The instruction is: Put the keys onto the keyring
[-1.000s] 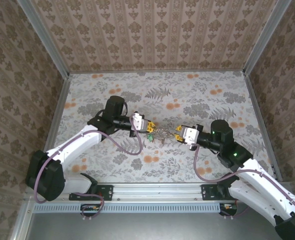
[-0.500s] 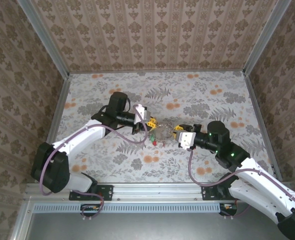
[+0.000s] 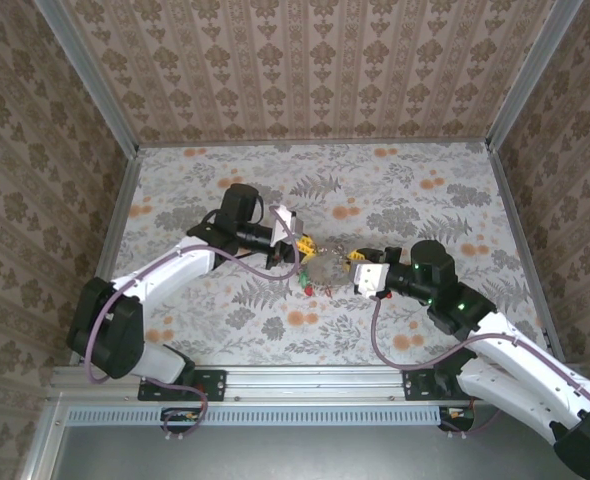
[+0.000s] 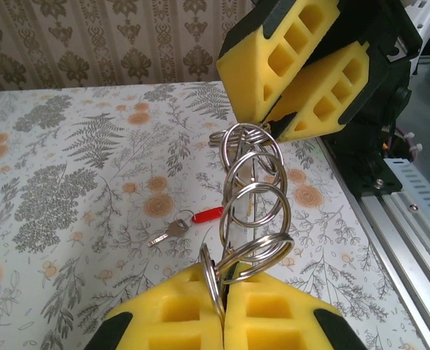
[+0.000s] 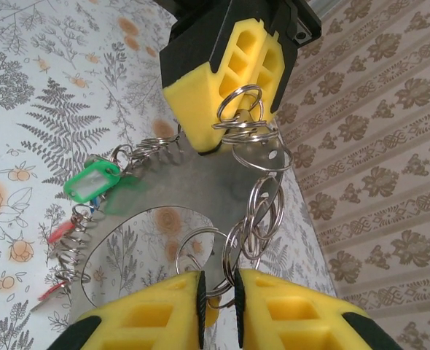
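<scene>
The flowered table (image 3: 395,190) is lying under the keyring (image 3: 325,266), which is hanging stretched over it as a chain of linked metal rings. The left gripper (image 3: 302,245) is pinching one end of the keyring, with its pads pressed together. The right gripper (image 3: 357,267) is part open around the other end, its pads standing narrow with a ring between them. A green-headed key (image 5: 91,181) is hanging from the keyring, near a wire coil (image 5: 73,244). A red-headed key (image 4: 206,215) is lying on the table below the keyring.
</scene>
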{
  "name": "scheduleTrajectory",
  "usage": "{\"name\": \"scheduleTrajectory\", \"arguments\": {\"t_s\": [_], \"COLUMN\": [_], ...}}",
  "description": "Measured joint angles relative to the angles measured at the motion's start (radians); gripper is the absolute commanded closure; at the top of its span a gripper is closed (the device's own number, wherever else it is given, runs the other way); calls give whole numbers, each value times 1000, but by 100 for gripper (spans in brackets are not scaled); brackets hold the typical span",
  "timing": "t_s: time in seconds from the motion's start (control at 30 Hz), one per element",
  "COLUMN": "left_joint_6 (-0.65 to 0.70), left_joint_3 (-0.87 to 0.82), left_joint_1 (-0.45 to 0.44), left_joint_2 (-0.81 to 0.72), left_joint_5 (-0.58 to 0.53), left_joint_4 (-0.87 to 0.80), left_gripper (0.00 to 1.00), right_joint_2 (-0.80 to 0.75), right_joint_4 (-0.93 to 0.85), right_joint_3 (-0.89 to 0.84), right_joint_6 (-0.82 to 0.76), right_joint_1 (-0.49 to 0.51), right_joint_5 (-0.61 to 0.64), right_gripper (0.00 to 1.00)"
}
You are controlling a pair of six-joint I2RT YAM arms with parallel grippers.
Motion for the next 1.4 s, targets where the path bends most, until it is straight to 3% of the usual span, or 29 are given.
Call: {"name": "scheduleTrajectory", "arguments": {"t_s": [0.2, 0.5, 0.93, 1.2, 1.4], "left_joint_6": [-16, -34, -49, -63, -71], "left_joint_3": [10, 10, 10, 10, 10], "left_joint_1": [-3, -3, -3, -6, -8], "left_joint_2": [17, 17, 17, 18, 18], "left_joint_5": [5, -6, -44, -53, -54], "left_joint_4": [-6, -3, 1, 0, 0], "left_gripper": [100, 100, 100, 100, 100], "right_joint_2": [14, 37, 58, 73, 89], "right_joint_4": [21, 47, 76, 91, 101], "right_joint_3": [0, 0, 0, 1, 2], "right_joint_6": [-6, -7, -6, -2, 2], "right_joint_1": [1, 10, 26, 29, 29], "right_joint_5": [19, 65, 122, 175, 206], "right_gripper": [83, 79, 93, 84, 87]}}
